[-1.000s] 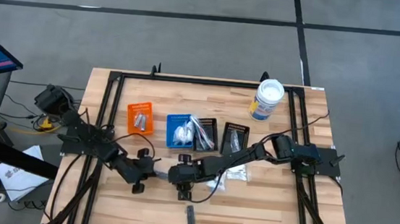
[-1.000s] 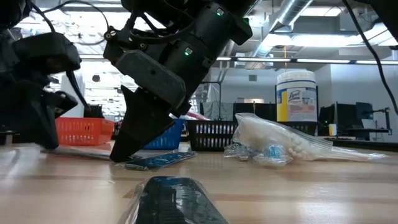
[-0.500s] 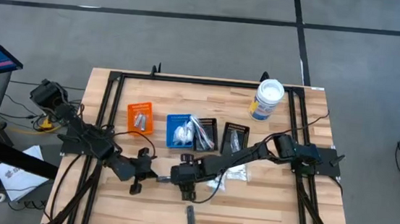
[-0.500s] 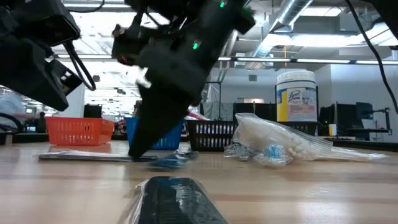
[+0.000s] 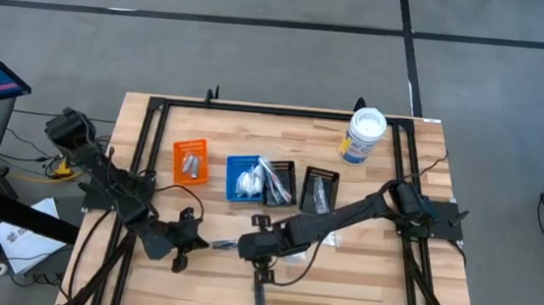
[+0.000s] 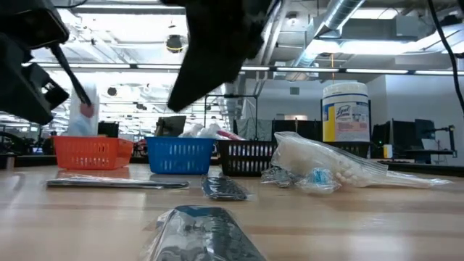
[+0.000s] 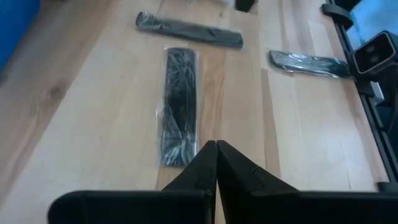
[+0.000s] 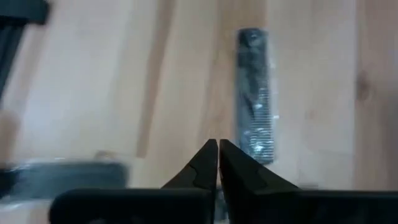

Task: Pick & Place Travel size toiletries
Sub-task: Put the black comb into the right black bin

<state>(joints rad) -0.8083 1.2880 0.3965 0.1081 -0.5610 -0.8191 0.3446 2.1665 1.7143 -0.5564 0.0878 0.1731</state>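
Both grippers hang shut and hold nothing. My right gripper (image 5: pixel 260 261) (image 8: pixel 217 157) is raised above the table's near middle, over a dark packet (image 6: pixel 225 190) that lies flat on the wood. A black comb in clear wrap (image 8: pixel 255 93) (image 5: pixel 259 300) lies flat at the near edge. My left gripper (image 5: pixel 186 249) (image 7: pixel 216 155) hovers at the near left, just short of another wrapped black comb (image 7: pixel 180 106). A clear bag of white pieces (image 6: pixel 326 163) also lies on the table.
An orange bin (image 5: pixel 190 159), a blue bin (image 5: pixel 247 178) and a black bin (image 5: pixel 318 189) stand in a row across the table's middle, each with items inside. A white tub (image 5: pixel 362 136) stands at the far right. Black frame rails (image 5: pixel 145 141) run along the table's sides.
My right gripper has risen off the table, away from the dark packet, which has slid a little toward the right and now lies free. My left gripper has gone up and toward the table's near-left, away from the wrapped black comb.
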